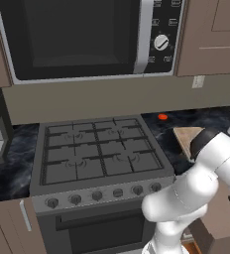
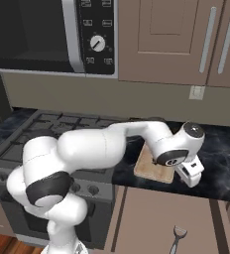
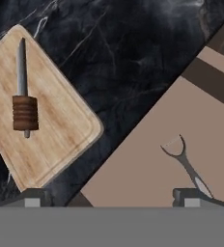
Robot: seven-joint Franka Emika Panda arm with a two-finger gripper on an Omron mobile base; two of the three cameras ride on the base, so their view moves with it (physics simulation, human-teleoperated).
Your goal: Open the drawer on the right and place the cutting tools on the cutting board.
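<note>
Knife (image 3: 23, 94) lies on cutting board (image 3: 46, 130); thin grey tool (image 3: 184, 161) in open drawer (image 3: 147, 164); end effector (image 3: 111, 197) spread, empty, above tabletop (image 3: 133, 58) edge.

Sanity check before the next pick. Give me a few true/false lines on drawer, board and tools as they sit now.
1. The drawer is open. True.
2. The knife lies in the drawer. False: it lies on the cutting board.
3. The thin grey metal tool is already on the board. False: it lies in the drawer.
4. The cutting board rests on the dark marbled counter. True.
5. The gripper holds the knife. False: nothing sits between its fingertips.
</note>
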